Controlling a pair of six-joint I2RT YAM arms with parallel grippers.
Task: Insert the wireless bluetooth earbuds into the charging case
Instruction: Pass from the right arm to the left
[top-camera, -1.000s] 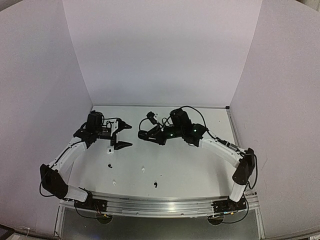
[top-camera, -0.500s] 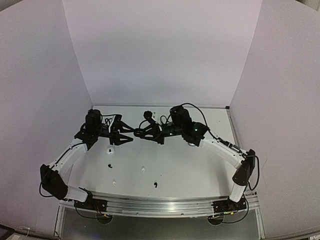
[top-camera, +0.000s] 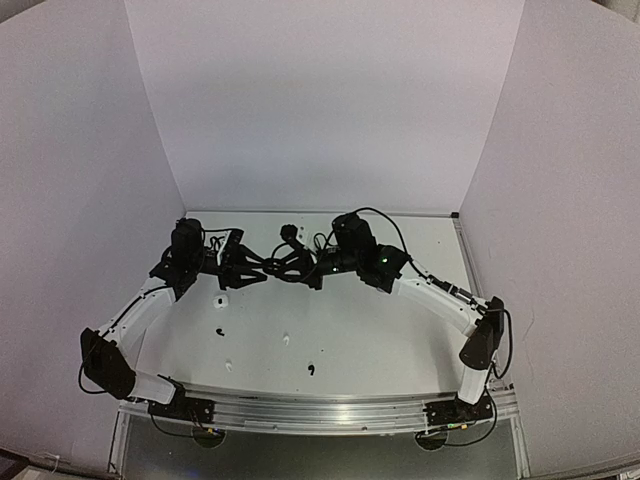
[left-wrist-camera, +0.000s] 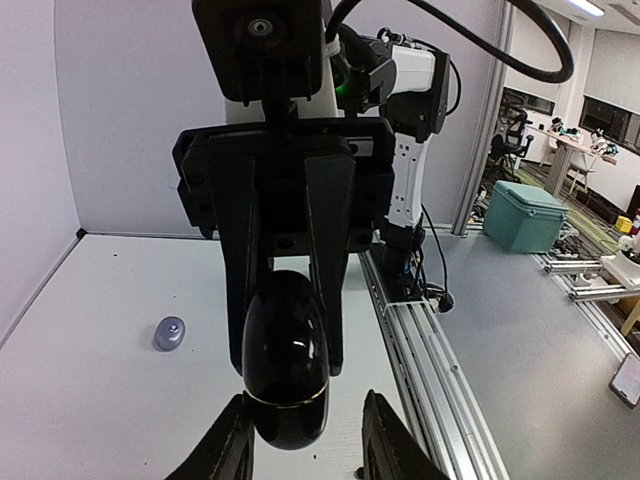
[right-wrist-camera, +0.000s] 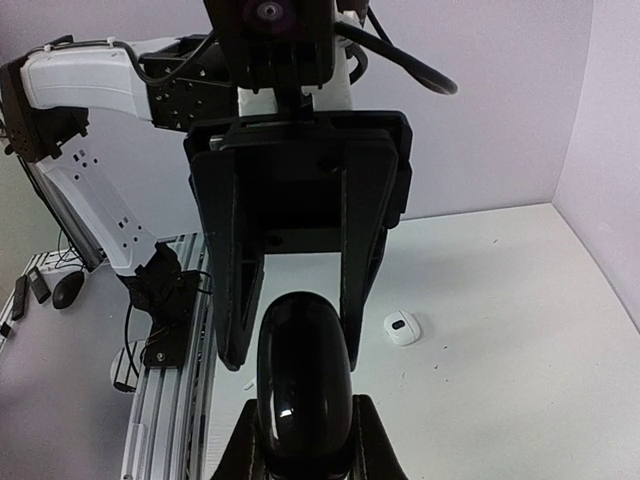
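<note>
While raised near far edge of surface (top-camera: 350, 340), holds black case (left-wrist-camera: 285, 370) in right fingers (right-wrist-camera: 240, 450); flanks it narrowly with left fingers (left-wrist-camera: 385, 450), grip unclear.

The left arm (top-camera: 140, 305), at eight o'clock from above, and the right arm (top-camera: 440, 292), at four o'clock, are cased in white along their links; bases, elbows and wrists are black. Black cables (top-camera: 378, 214) are looped over the right wrist, beside a small green light (top-camera: 384, 262). The left gripper (right-wrist-camera: 297, 350) and the right gripper (left-wrist-camera: 287, 365) are each built of a flat black plate and two tapered fingers (left-wrist-camera: 330, 250).
</note>
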